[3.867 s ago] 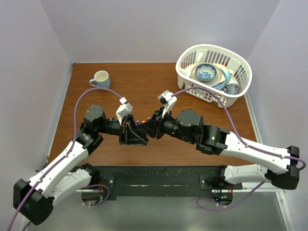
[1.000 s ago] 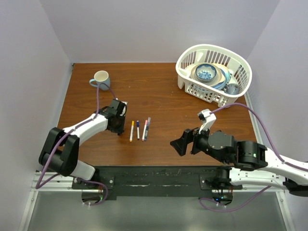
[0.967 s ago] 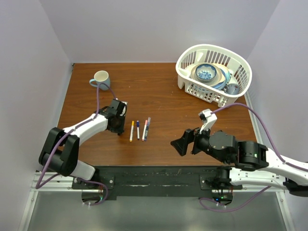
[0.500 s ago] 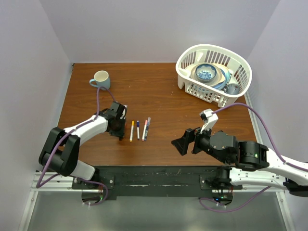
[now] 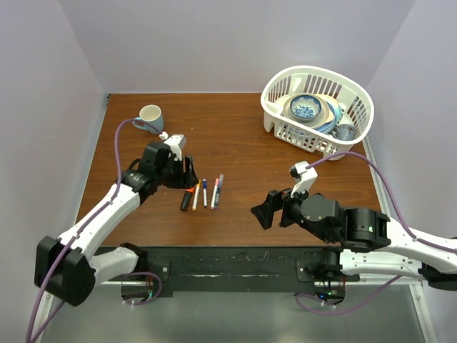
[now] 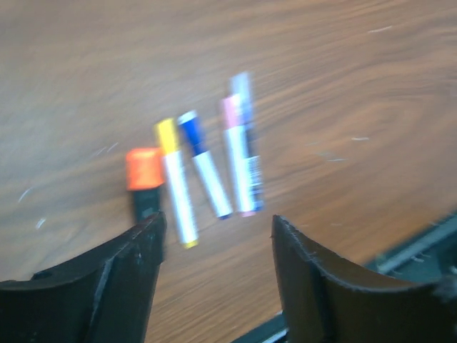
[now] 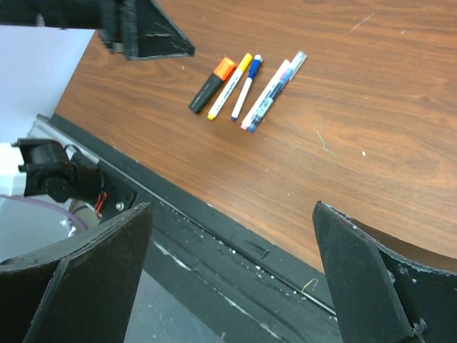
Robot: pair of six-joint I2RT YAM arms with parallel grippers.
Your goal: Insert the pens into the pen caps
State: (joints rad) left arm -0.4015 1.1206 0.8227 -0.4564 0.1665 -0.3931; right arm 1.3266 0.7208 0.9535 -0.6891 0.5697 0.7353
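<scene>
pens: row on tabletop, on the arms' side of the mug; pen caps seem on | left end effector: apart, empty, between mug and pens | right end effector: wide apart, empty | handling: probably light, stiff, slippery, may roll; grip mid-barrel

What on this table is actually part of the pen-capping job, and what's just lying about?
Job: the pens in a row; their orange, yellow, blue and pink caps.
Lying about: the mug; the white basket; the dishes in it.
</scene>
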